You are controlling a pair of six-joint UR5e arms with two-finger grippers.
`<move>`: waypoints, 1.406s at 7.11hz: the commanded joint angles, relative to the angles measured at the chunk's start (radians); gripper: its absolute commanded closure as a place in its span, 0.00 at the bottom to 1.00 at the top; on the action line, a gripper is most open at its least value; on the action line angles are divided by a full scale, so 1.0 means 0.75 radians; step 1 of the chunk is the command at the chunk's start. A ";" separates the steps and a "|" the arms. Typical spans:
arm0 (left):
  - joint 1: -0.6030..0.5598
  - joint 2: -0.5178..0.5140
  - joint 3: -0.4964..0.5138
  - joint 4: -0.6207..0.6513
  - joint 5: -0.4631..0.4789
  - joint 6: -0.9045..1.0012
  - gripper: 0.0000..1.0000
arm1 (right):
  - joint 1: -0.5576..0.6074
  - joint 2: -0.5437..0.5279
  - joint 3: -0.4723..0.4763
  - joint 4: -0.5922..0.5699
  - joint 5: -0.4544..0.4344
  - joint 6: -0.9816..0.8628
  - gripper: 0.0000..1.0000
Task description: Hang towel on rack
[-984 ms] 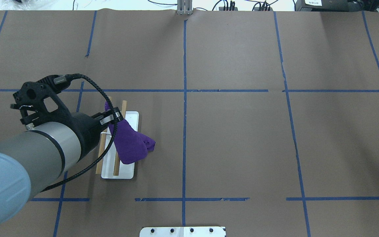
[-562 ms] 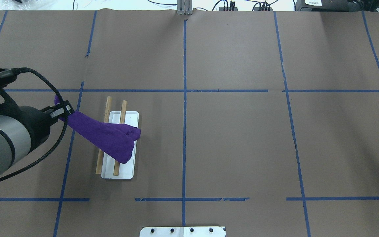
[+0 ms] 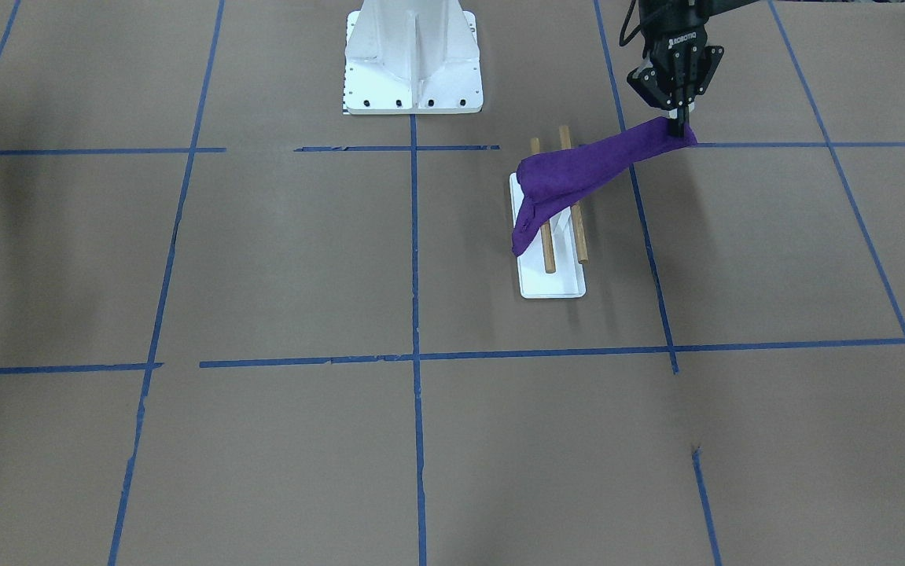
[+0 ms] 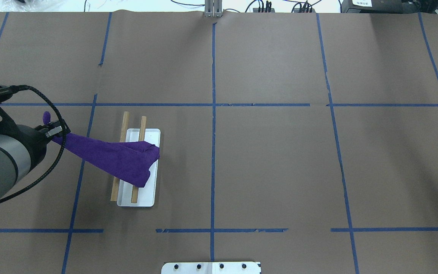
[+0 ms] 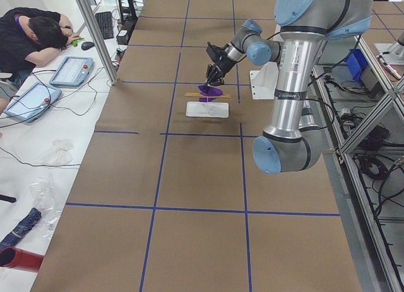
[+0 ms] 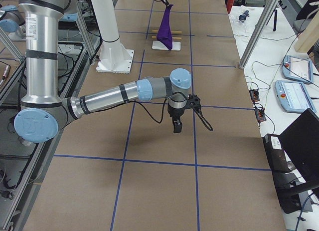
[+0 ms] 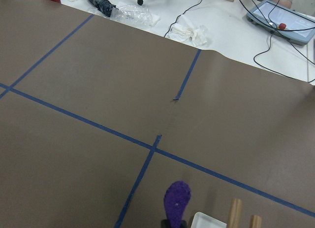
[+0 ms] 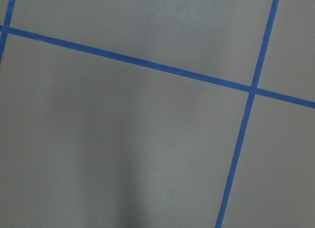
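Observation:
The purple towel [image 4: 116, 158] lies draped across both wooden dowels of the rack [image 4: 144, 198]. One end hangs over the rack's white base and the other stretches leftward to my left gripper [image 4: 53, 131]. That gripper is shut on the towel's corner, held to the left of the rack and above the table. In the front view the towel [image 3: 578, 169] runs from the gripper [image 3: 680, 126] down across the rack [image 3: 550, 283]. A towel tip [image 7: 176, 203] shows in the left wrist view. My right gripper [image 6: 177, 127] hangs over bare table far from the rack; I cannot tell if it is open.
The big white bolted pedestal [image 3: 413, 59] stands at the robot's side of the table. Blue tape lines cross the brown table cover. A person rests at a desk [image 5: 38, 33] beyond the table's far edge, with tablets and cables there.
My left gripper has moved left, from over the rack to well beside it, dragging the towel so that it stretches out across both dowels.

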 commanded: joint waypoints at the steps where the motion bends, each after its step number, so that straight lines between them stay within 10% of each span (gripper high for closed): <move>1: -0.005 0.027 0.070 -0.005 0.000 -0.003 0.00 | 0.018 0.014 0.000 0.003 0.000 -0.004 0.00; 6: -0.106 0.064 0.081 -0.052 -0.075 0.331 0.00 | 0.104 0.004 -0.068 -0.001 0.002 -0.002 0.00; 10: -0.682 0.043 0.262 -0.288 -0.591 1.263 0.00 | 0.171 -0.041 -0.096 -0.001 0.022 -0.108 0.00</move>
